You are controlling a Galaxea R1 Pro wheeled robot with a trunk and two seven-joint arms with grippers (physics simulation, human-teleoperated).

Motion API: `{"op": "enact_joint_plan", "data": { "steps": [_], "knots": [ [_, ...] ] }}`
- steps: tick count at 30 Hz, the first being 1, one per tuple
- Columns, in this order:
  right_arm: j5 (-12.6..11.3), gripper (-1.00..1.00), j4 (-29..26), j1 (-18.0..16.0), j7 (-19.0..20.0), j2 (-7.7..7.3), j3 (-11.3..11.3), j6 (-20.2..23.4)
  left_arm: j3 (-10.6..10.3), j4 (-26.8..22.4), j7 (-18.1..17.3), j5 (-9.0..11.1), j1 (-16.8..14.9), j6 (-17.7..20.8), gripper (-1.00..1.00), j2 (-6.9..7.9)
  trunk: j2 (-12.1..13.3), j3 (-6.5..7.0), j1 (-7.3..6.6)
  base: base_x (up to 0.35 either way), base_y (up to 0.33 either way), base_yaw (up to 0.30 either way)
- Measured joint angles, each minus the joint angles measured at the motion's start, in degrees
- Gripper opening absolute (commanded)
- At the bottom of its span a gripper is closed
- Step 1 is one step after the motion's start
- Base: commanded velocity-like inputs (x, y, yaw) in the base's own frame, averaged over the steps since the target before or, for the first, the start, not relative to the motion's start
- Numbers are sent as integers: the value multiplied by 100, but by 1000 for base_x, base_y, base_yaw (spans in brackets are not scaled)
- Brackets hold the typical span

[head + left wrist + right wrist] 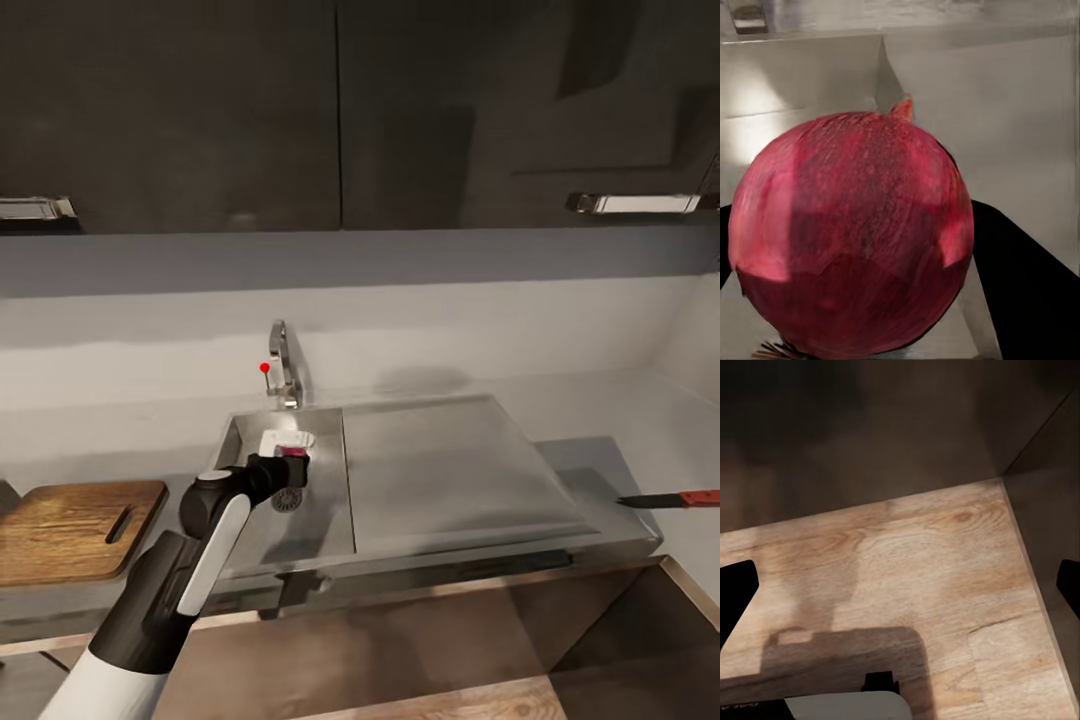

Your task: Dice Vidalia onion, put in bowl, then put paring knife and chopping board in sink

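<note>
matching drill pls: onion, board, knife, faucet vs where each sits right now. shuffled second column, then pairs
1 onion
2 board
3 knife
4 faucet

A counter, far right
B behind the sink basin
C between the left gripper fingers, over the basin
D counter, left of the sink

Pairs: 1-C, 2-D, 3-A, 4-B

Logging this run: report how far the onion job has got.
Done: the onion is picked up. In hand: the left gripper is down in the sink, and the onion sits right between its fingers in the wrist view, gripped. Left: carry it to the bare board, dice it with the knife lying on the countertop, fill the bowl, then sink both tools.
</note>
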Motion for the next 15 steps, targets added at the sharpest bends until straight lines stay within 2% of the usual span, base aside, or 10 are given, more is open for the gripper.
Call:
{"op": "enact_joint_plan", "data": {
  "steps": [4,10,15],
  "knots": [
    [3,100,5,0,-5,3,0,-193,-17,-1,-13,3,26,-422,-100,0,0,37,0,0,0,0],
    [5,100,14,0,-7,8,0,-315,-34,0,-7,3,123,-1658,-100,8,0,92,0,0,0,0],
    [6,100,15,1,-5,9,0,-332,-41,-6,-19,5,147,-1898,-100,8,0,138,0,0,0,0]
  ]
}}
